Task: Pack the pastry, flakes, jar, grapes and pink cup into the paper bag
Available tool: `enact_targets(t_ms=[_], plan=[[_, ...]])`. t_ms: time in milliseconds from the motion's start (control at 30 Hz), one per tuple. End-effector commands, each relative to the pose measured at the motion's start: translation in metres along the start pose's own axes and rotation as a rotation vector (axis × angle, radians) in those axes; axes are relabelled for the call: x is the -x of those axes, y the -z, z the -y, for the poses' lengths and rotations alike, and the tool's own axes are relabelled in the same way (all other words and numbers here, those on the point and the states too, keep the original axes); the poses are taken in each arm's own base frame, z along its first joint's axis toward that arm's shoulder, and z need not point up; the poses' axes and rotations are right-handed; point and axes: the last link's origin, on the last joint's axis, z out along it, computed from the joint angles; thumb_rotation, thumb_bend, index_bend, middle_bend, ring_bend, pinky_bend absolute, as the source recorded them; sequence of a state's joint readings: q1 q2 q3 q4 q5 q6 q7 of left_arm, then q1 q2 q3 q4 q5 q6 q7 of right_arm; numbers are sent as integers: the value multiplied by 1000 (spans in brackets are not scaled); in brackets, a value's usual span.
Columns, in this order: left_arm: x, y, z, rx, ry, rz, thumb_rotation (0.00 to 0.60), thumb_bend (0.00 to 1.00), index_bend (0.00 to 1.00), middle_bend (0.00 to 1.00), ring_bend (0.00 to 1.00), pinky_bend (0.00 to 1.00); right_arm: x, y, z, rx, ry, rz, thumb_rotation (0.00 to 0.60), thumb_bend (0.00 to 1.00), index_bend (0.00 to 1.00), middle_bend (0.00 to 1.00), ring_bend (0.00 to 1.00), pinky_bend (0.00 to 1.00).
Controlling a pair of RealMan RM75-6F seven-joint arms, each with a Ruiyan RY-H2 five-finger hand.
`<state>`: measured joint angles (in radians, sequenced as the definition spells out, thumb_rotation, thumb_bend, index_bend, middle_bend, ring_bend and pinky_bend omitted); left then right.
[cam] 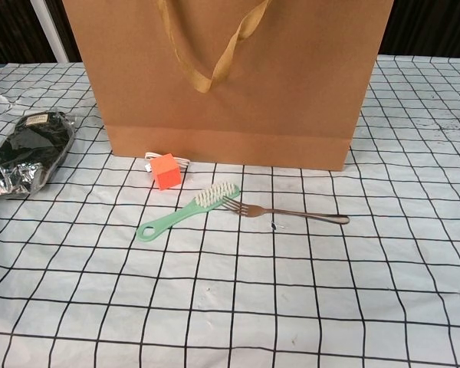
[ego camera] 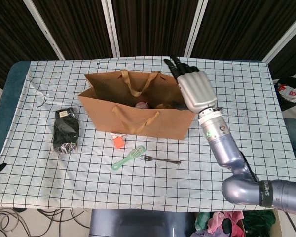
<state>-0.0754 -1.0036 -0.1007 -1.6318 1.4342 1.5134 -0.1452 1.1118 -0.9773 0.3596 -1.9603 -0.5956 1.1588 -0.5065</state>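
The brown paper bag [ego camera: 138, 123] stands open in the middle of the checked table and fills the top of the chest view [cam: 230, 84]. Inside it I see a bit of the pink cup [ego camera: 141, 104] and a brown item [ego camera: 163, 105] beside it; the rest of the contents are hidden by the bag walls. My right hand [ego camera: 192, 86] hovers over the bag's right end with its fingers stretched out and nothing in them. Only the fingertips of my left hand show, at the left edge of the head view.
A black foil packet [ego camera: 65, 130] [cam: 23, 153] lies left of the bag. In front of the bag are an orange cube [ego camera: 119, 142] [cam: 166, 170], a green brush [ego camera: 129, 157] [cam: 188, 211] and a fork [ego camera: 160, 160] [cam: 291, 212].
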Motion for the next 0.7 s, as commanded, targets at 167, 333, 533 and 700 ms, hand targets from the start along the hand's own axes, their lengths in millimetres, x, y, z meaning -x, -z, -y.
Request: enact_targets(t_ms=[167,333,533,700], plan=[[3,-1,-1,-1,-13,10,600,47,150,69,18,128,-8,85,-94,195,148,-57,600,128,0,42,198,258],[8,-2,-5,5,-26,25,600,47,122,69,18,127,22,161,-153,291,189,11,600,130,0,42,198,258],[16,-2,-12,42,-32,46,600,47,86,64,17,127,74,243,-191,353,154,68,600,135,0,44,192,257],[21,-2,-15,81,-26,67,600,47,85,64,18,126,112,274,-197,345,184,91,600,137,0,44,192,256]])
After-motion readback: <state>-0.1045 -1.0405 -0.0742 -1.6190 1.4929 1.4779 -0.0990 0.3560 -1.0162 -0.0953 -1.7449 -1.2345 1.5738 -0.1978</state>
